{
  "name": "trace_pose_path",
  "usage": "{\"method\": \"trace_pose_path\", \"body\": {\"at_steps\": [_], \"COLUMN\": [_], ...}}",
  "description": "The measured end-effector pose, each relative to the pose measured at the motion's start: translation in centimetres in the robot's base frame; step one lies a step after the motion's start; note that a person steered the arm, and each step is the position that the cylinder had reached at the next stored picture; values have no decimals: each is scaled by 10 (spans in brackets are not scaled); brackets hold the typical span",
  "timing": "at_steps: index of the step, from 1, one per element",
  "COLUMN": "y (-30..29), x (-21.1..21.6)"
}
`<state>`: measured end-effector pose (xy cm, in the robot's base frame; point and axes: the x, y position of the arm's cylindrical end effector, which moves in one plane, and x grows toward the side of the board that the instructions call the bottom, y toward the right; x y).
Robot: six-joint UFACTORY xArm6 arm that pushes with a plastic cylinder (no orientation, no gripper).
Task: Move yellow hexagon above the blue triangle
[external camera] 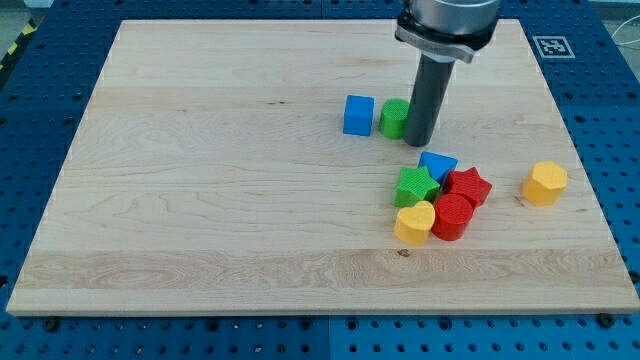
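The yellow hexagon (545, 183) lies alone at the view's right on the wooden board (200, 200). The blue triangle (438, 164) sits at the top of a tight cluster with a green star (415, 186), a red star (468, 186), a red cylinder (452, 216) and a yellow heart (414, 222). My tip (417, 142) stands just above and left of the blue triangle, touching the right side of a green block (394, 118). The hexagon is well to the right of my tip.
A blue cube (358, 115) stands left of the green block, close beside it. The board's right edge is near the hexagon. A marker tag (553, 46) sits at the top right corner.
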<state>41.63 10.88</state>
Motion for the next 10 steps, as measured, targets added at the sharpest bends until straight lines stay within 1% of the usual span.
{"method": "trace_pose_path", "body": {"at_steps": [1,2,4,5,6,7,8,9,10], "y": [21,82,182,188,158,120,110,105,80], "x": [2,5,62,92,100,81,48,31,28]}}
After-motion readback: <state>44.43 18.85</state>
